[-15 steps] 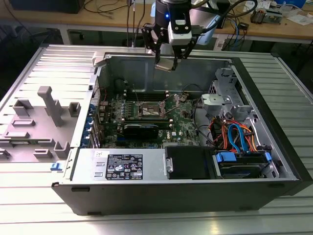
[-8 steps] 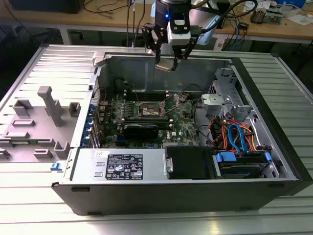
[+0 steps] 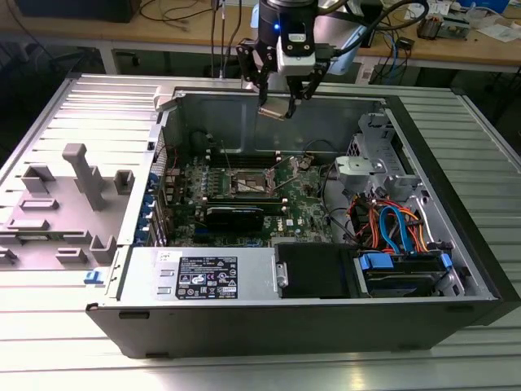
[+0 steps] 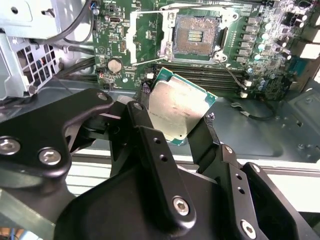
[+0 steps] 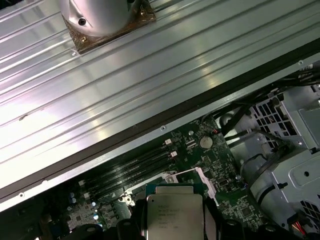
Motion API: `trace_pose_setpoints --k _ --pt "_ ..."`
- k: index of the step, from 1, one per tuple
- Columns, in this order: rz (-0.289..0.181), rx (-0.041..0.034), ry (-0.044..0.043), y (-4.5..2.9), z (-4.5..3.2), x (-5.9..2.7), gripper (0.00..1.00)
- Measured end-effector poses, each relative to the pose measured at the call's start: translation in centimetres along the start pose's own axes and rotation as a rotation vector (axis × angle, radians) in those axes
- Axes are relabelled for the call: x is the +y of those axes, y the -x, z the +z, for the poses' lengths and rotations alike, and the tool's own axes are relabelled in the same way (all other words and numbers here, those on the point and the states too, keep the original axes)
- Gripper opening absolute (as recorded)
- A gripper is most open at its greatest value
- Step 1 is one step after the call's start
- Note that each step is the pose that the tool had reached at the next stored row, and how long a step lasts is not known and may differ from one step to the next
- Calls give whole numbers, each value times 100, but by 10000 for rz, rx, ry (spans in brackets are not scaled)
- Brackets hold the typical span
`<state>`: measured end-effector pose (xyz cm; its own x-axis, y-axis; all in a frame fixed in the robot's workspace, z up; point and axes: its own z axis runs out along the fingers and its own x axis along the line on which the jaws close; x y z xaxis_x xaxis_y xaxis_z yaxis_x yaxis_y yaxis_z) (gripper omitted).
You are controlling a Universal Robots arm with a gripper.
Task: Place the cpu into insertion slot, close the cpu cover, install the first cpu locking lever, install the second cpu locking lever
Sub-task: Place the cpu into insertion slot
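Observation:
My gripper point(image 3: 277, 104) is shut on the cpu point(image 3: 275, 109), a flat silver-topped chip with a green edge. I hold it tilted in the air above the far wall of the open computer case point(image 3: 269, 326). In the second wrist view the black fingers point(image 4: 145, 130) clamp the cpu point(image 4: 179, 109) by opposite edges, short of the insertion slot point(image 4: 195, 34). That slot lies bare on the green board, its dark recess exposed. The cpu cover point(image 4: 134, 40) stands swung open beside it. In the exterior view the insertion slot point(image 3: 248, 186) is well below and nearer than the gripper.
Long black memory slots point(image 4: 210, 80) run between the cpu and the slot. A drive cage point(image 3: 370, 163) and coloured cables point(image 3: 391, 224) fill the case toward the exterior view's right. A silver-grey power supply point(image 3: 313, 269) sits at the front. Grey fixtures point(image 3: 77, 175) stand on the ribbed table.

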<state>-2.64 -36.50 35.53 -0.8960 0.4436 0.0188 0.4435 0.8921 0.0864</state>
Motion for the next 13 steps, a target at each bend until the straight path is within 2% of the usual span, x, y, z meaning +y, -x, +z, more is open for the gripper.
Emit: trace_pose_setpoints --k 8,13 --pt "1344 -107 19 1 26 -2 55" --pt "1412 -112 20 1 27 -2 55"
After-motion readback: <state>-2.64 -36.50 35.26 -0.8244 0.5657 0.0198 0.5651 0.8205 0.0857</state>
